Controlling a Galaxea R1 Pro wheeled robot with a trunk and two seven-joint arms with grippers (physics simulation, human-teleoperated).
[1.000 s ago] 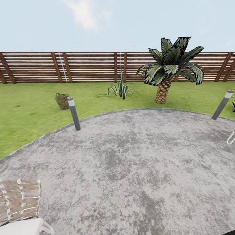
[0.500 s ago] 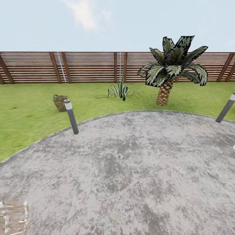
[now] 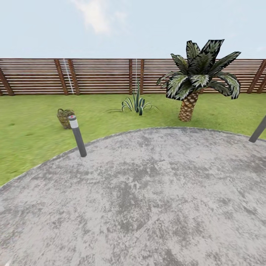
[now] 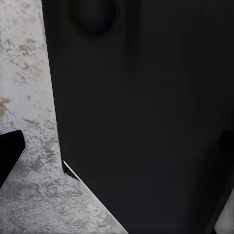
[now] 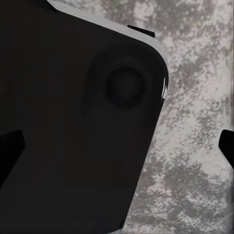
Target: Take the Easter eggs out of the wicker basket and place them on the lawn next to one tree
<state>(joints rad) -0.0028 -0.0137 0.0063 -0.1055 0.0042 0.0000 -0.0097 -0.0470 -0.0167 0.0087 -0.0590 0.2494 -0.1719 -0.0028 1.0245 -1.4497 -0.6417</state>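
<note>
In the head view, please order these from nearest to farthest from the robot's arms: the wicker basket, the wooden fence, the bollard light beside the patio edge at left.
1. Bollard light: left, at the stone patio's rim.
2. Wicker basket: just behind it, on the lawn.
3. Wooden fence: far back, across the lawn.
</note>
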